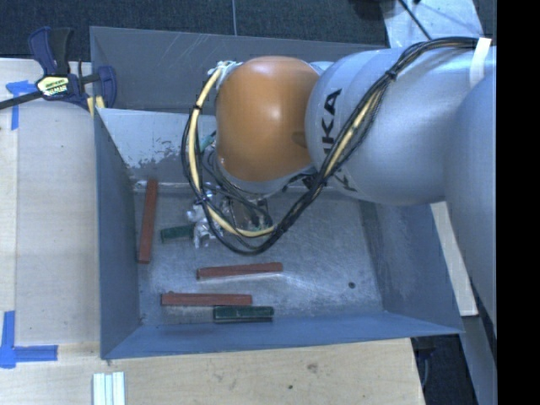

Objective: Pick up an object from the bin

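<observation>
The gripper (202, 229) hangs low over the grey bin (118, 251), with a short dark green block (175, 234) just beside it at 9 o'clock. Farther toward 9 lies a long red-brown stick (148, 222). Toward 6 lie a second stick (240, 271), a third stick (207, 299) and a dark green bar (243, 313).

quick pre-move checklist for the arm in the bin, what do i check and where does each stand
1. Gripper inside the bin, over the left part of the floor: ok.
2. A thing close by: the small dark green piece lies just left of the gripper: ok.
3. Contact with that piece: cannot tell, the wrist hides it.
4. Room around it: the brown stick by the left wall lies very near the piece and may get in the way: not ok.
5. The other brown sticks and the dark green stick lie apart, nearer the front: ok.
</observation>
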Controlling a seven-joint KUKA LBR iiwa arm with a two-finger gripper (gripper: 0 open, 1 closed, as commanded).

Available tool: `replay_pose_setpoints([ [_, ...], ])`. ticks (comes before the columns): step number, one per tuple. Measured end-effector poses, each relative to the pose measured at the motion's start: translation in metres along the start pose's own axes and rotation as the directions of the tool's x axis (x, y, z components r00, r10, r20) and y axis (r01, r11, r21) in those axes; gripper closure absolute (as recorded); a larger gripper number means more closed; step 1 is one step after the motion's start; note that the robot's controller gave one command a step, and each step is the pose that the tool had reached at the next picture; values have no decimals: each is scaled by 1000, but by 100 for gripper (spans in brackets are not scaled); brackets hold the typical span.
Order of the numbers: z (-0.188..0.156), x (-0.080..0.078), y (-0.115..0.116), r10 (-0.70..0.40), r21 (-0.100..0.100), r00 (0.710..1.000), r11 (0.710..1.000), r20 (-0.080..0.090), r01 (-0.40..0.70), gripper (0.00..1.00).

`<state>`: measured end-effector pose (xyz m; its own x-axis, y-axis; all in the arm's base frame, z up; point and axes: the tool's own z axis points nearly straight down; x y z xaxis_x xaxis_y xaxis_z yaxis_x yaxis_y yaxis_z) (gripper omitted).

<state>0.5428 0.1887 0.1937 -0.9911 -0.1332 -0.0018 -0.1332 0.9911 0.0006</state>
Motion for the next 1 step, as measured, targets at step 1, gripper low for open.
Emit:
replay_pose_setpoints([
  [1,-37,3,-10,-58,0,998,998,-6,58,100],
])
